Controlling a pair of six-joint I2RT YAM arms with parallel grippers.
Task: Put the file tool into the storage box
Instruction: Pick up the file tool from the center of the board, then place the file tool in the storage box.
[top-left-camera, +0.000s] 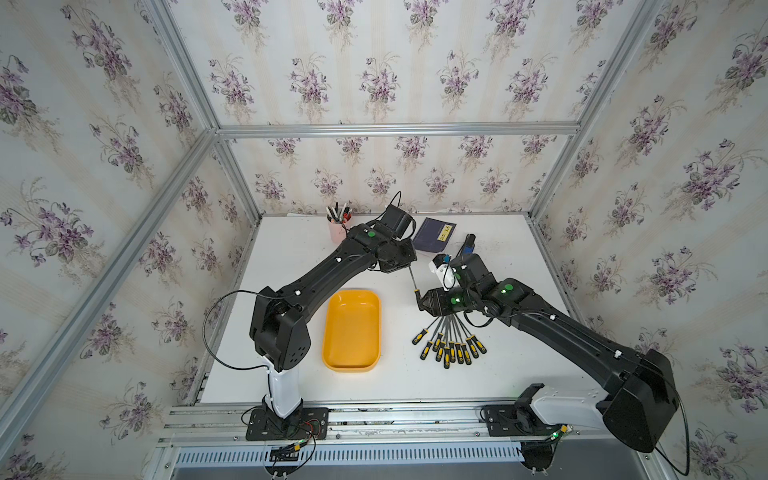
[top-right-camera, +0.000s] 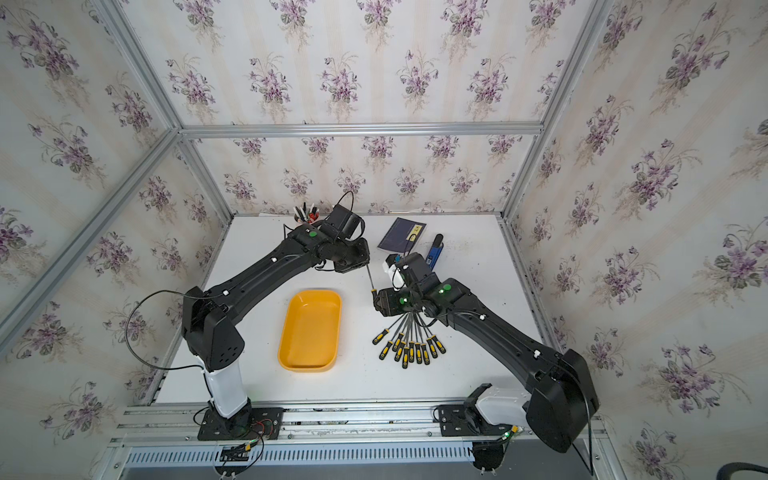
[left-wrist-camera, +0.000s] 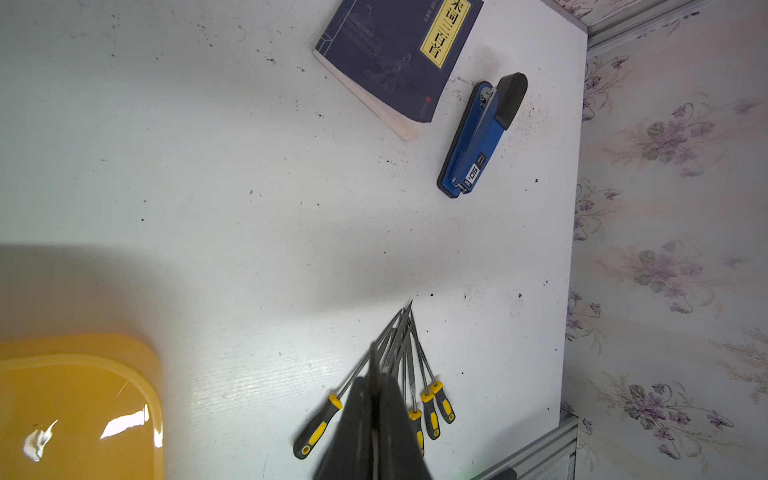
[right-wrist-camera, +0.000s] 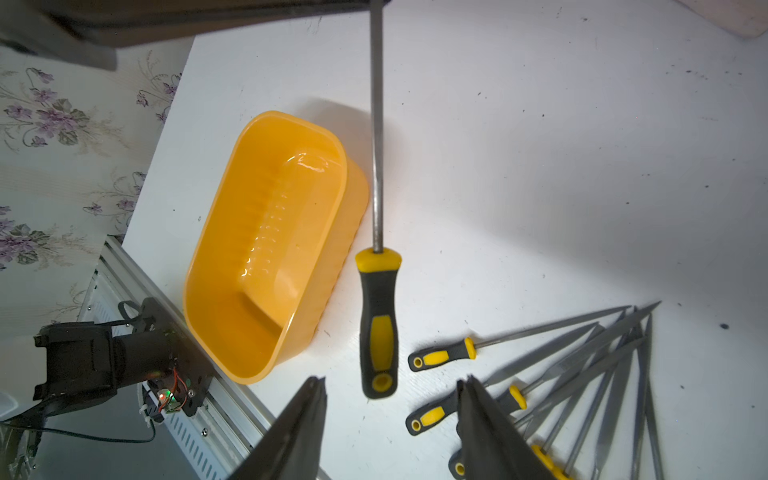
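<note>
early going — the storage box (top-left-camera: 351, 332) lies empty on the white table (top-left-camera: 291, 257), with no file in it yet. one file tool (right-wrist-camera: 377, 195) is up off the table between the two arms, beside the box and not over it. the left gripper (left-wrist-camera: 374, 399) is closed on the bare metal end of its shaft. the right gripper (right-wrist-camera: 392, 379) stands well open with the black-and-yellow handle between its jaws, touching neither as far as i can tell. what's left, i judge, is to carry the file over the box and let go. the other files (top-left-camera: 449, 340) lie fanned on the table under the right gripper — a low swing could rake them. a book (top-left-camera: 434, 236), a stapler (left-wrist-camera: 478, 137) and a pen cup (top-left-camera: 338, 230) sit toward the far edge, well clear of the way to the box.
</note>
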